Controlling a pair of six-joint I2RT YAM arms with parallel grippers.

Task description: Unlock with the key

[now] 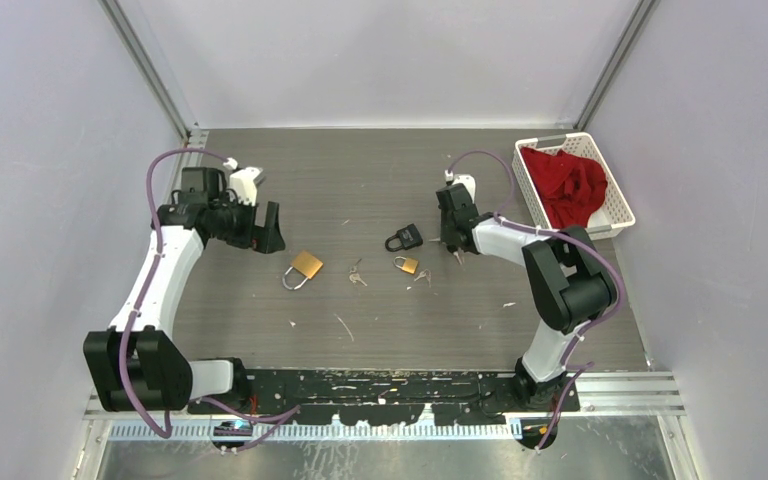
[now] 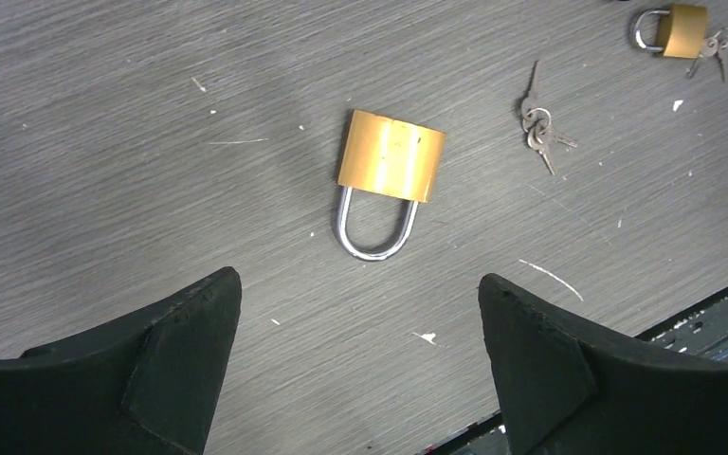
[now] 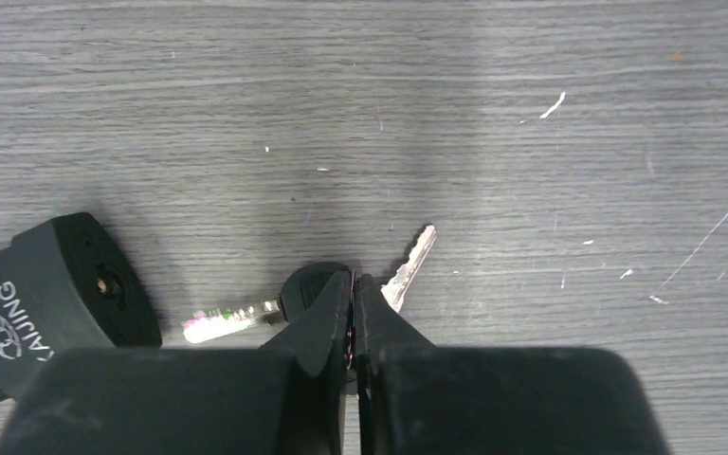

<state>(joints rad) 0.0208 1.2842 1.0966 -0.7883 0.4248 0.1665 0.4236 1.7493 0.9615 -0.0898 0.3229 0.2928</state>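
The right jaws pinch the keys (image 3: 305,286); one blade points left at the black padlock (image 3: 57,284), just beside. The left jaws gape, far off.

The black padlock (image 3: 57,294) lies flat on the desk (image 3: 531,114) at the lower left of the right wrist view, its keyhole end facing the keys (image 3: 409,265). Just beside it, two silver keys fan out from the closed right claw (image 3: 354,284). The black-headed one points at the padlock and the other angles toward the upper right.

Key bunch (image 1: 356,273) between large padlock (image 1: 306,266), left, and small padlock (image 1: 406,265), right
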